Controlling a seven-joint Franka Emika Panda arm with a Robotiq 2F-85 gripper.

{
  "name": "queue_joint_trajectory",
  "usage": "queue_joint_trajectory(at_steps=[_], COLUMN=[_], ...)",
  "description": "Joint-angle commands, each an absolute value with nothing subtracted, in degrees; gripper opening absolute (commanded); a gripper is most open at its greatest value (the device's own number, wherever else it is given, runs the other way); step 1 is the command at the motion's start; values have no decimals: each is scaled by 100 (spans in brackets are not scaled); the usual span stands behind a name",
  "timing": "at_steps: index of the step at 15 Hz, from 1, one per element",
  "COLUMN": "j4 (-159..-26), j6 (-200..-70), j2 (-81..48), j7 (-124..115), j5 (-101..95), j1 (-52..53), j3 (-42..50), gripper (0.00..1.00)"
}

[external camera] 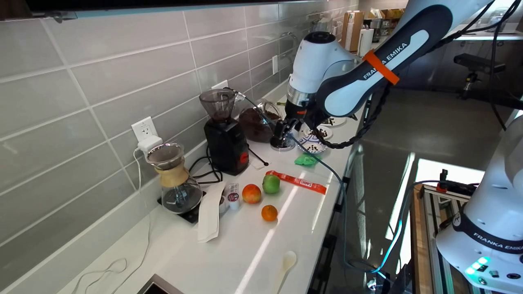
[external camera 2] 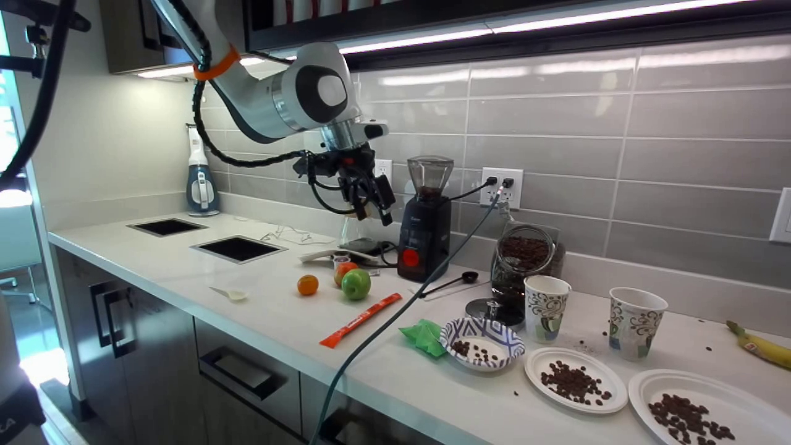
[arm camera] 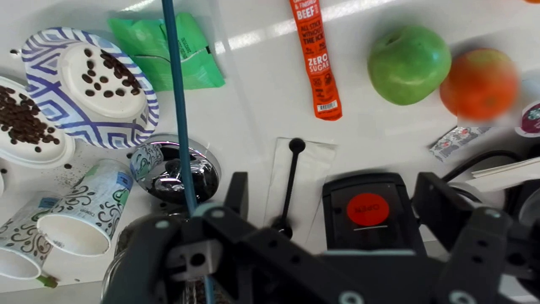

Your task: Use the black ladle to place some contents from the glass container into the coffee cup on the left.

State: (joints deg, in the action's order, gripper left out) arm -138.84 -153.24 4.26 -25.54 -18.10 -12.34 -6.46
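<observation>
In the wrist view, the claw [arm camera: 336, 192] is spread wide, and the black ladle [arm camera: 290, 181] is framed in its gap, laid on a napkin [arm camera: 314, 177]. In an exterior view, it is shown lower than the claw, between grinder [external camera 2: 423, 228] and glass container [external camera 2: 524, 259], nearer the wall edge of the counter [external camera 2: 272, 309]. In an exterior view, open counter is seen between orange [external camera: 269, 213] and spoon [external camera: 289, 259], along the front edge.

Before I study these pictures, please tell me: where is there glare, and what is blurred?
Wrist view: the red fruit is mostly blurred, the green apple beside it looks sharper, and glare streaks the counter on both sides of the red packet. In an exterior view: bright patches on the floor. In an exterior view: white reflections on the wall tiles below the light strip.
</observation>
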Motion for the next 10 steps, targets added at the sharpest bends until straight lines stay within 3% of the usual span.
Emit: queue_joint_trajectory(at_steps=[1, 10], j4=[-13170, -11760], j6=[-14728, -15138], j2=[-332, -1998], j7=[-2893, -2153], j5=[-1892, -1323], j1=[-956, -466], j3=[-321, 352], gripper=[100, 100])
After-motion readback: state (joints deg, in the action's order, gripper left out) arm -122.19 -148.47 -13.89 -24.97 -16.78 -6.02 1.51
